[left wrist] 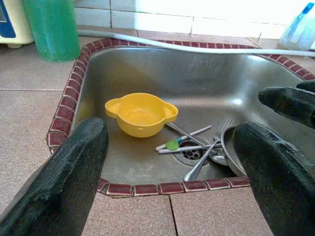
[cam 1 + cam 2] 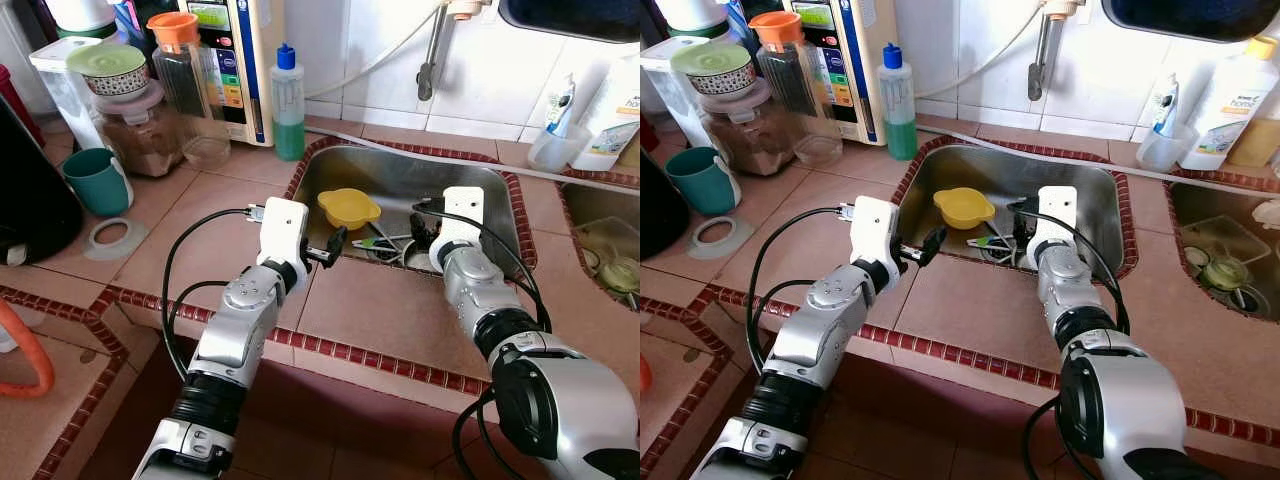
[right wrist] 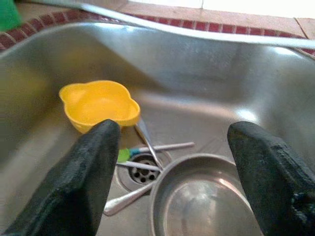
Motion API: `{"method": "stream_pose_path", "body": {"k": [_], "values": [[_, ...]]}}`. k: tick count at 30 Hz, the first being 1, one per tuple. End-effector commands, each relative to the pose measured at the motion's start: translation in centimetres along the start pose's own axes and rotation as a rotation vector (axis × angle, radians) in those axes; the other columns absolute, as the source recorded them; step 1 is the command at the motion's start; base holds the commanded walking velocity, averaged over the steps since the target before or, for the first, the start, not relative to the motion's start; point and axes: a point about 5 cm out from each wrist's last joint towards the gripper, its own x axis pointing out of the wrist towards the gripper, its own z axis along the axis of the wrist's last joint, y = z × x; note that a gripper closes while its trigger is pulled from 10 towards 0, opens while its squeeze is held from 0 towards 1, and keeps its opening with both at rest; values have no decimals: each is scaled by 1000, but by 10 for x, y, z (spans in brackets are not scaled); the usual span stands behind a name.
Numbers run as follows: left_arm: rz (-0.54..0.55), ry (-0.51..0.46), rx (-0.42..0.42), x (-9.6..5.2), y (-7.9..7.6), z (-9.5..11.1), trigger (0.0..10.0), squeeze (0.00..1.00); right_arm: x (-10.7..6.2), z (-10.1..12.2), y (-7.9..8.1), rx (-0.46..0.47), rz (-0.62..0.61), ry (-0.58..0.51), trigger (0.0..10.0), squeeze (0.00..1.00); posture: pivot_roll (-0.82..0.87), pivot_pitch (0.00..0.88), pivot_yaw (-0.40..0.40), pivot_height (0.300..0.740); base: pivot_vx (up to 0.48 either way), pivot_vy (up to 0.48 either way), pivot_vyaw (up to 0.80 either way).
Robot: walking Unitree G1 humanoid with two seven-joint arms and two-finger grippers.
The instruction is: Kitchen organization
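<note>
A yellow two-handled bowl (image 2: 349, 207) sits in the steel sink (image 2: 400, 170), left of the drain. Beside it, over the drain, lie a fork, spoons and a green-tipped utensil (image 1: 187, 142). A steel bowl (image 3: 206, 201) rests at the drain's right. My left gripper (image 2: 335, 247) hovers open over the sink's front-left tiled rim, pointing at the yellow bowl. Over the sink, my right gripper (image 2: 422, 232) hangs open well above the steel bowl, nothing between its fingers.
A green soap bottle (image 2: 288, 105) stands at the sink's back-left corner. Jars (image 2: 140, 125), a teal mug (image 2: 97, 180) and a lid ring (image 2: 112, 238) crowd the left counter. The faucet (image 2: 432, 60) hangs over the sink. A second basin (image 2: 610, 250) lies to the right.
</note>
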Motion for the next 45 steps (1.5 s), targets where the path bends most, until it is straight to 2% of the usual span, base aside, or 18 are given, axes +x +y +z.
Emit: {"method": "stream_pose_path", "body": {"k": [1,5,13,21,22,26,28,29,30,31,33,36,37,40,41,45], "values": [[15,-22,12,0,2,4,10000,1000,1,10,1,6,19,-49,10000,1000,47,31,32,740,0,0,0],[41,-46,33,3,8,9,10000,1000,-1,14,-2,-32,63,-104,10000,1000,33,18,35,740,0,0,0],[65,-69,88,2,18,9,10000,1000,-6,16,-6,-22,107,-182,10000,1000,5,0,50,740,0,0,0],[96,-112,142,-9,27,7,10000,1000,-20,10,-1,-37,140,-262,10000,1000,-9,0,66,740,0,0,0],[123,-120,163,-13,33,5,10000,1000,-28,9,-3,-42,139,-285,10000,1000,-13,0,70,740,0,0,0],[170,-124,198,-19,42,2,10000,1000,-38,9,-9,-69,122,-317,10000,1000,-27,0,77,740,0,0,0],[198,-119,211,-23,47,0,10000,1000,-43,11,-12,-79,115,-326,10000,965,-34,0,81,740,0,0,0],[219,-112,209,-25,50,-2,10000,1000,-46,13,-16,-86,111,-331,10000,749,-38,0,83,740,0,0,0],[251,-101,210,-31,55,-6,10000,1000,-52,14,-21,-106,111,-334,10000,588,-39,0,85,740,0,0,0],[262,-98,213,-33,56,-8,10000,1000,-54,15,-23,-116,113,-333,10000,588,-39,0,85,740,0,0,0],[282,-86,220,-38,60,-12,10000,1000,-58,16,-25,-131,128,-330,10000,353,-36,0,89,740,0,0,0],[301,-80,234,-48,63,-17,10000,1000,-67,15,-25,-149,139,-319,10000,137,-40,0,101,740,0,0,0],[310,-81,236,-50,64,-19,10000,1000,-69,15,-24,-160,146,-317,10000,0,-45,0,101,740,0,0,0],[329,-76,230,-56,65,-23,10000,1000,-76,15,-20,-172,154,-310,10000,0,-50,0,94,740,0,0,0],[343,-82,236,-57,65,-23,10000,0,-79,15,-18,-168,156,-309,10000,0,-50,0,91,740,0,0,0],[394,-114,238,-65,64,-18,10000,0,-91,14,-6,-146,177,-296,10000,0,-51,0,76,740,0,0,0]]}}
